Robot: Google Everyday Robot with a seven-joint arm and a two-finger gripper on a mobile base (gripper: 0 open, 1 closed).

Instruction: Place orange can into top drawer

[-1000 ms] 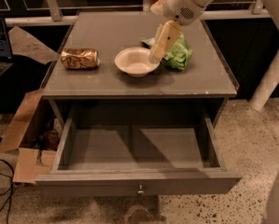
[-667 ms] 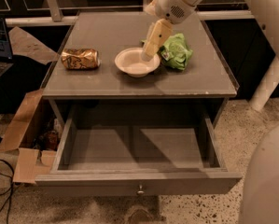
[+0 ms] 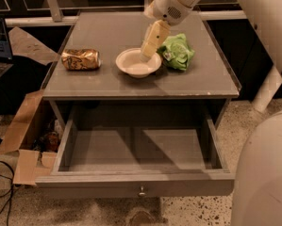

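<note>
Grey worktop and drawer, orange can showing dark brownish pattern, cream bowl, green bag, pale-yellow hand hovering over bowl

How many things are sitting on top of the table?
3: the orange can lies at the left, the bowl in the middle, the green bag at the right. The tool hangs over the bowl.

Dim, warm light falls from above. The gripper, low over the bowl, looks pale and bright. The orange can glints. Slanted shadows cross the floor of the top drawer, and the background is dark.
</note>
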